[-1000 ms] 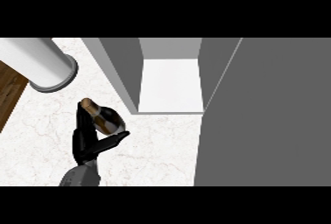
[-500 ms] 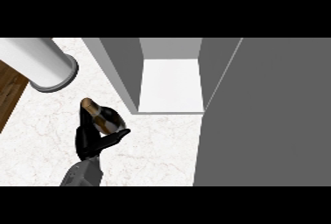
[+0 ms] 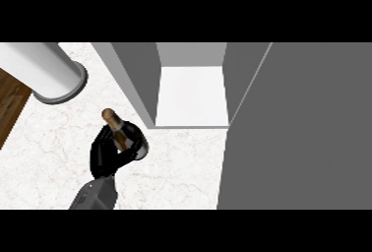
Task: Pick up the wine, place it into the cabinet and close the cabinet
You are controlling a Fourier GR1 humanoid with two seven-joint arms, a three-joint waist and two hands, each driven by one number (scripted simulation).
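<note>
left robot hand (image 3: 108,156) grips wine (image 3: 115,124) between cabinet (image 3: 190,98) and white cylinder (image 3: 42,69).

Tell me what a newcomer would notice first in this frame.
The black left hand, coming in at lower left, is curled round the dark wine bottle, whose brown neck points up the view over the marbled counter. Just to its right the cabinet stands open with a bright white floor inside, and its wide grey door fills the view's right side.
</note>
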